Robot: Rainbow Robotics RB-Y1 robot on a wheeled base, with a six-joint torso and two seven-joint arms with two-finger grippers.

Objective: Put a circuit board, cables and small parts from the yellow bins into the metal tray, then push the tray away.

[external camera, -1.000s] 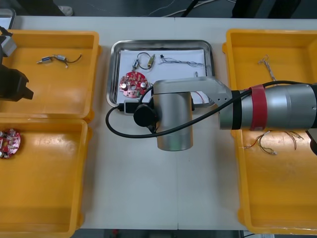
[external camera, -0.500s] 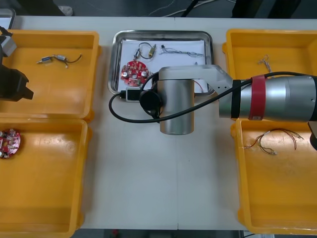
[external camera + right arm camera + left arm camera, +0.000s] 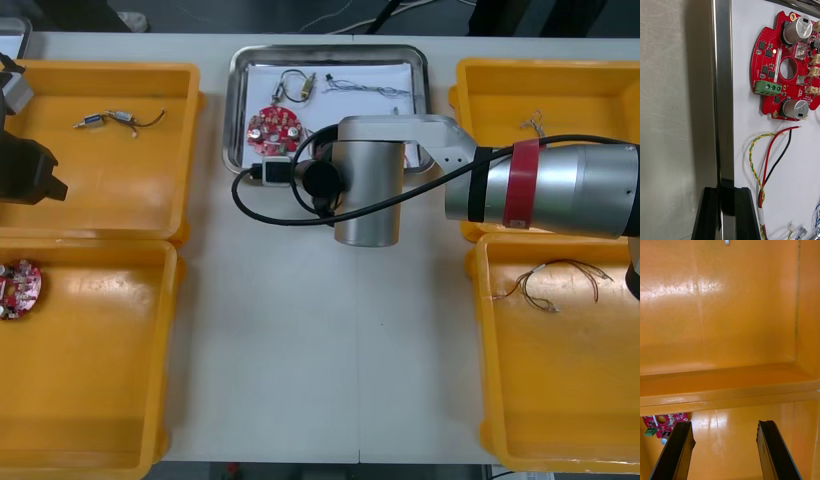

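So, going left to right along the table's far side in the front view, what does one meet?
The far-left yellow plastic bin → rectangular shiny metal tray holding a round red circuit board → far-right yellow plastic bin. The right end effector is shut on the tray's near rim; the left end effector hovers open over the far-left bin.

The metal tray (image 3: 232, 120) sits at the far middle of the table (image 3: 300, 380). In it a circuit board (image 3: 275, 128) lies toward the left, with a small metal part (image 3: 303, 92) and a thin cable (image 3: 365, 88) behind it. My right gripper (image 3: 726, 189) straddles the tray's near rim, its fingers closed on it. The far left bin (image 3: 120, 190) holds a short cable (image 3: 120, 120). The near left bin (image 3: 100, 400) holds a second board (image 3: 18, 285), close beside my left gripper (image 3: 725, 423). A twisted cable (image 3: 535, 125) lies in the far right bin (image 3: 580, 100), and loose cables (image 3: 550, 285) in the near right bin (image 3: 560, 400).
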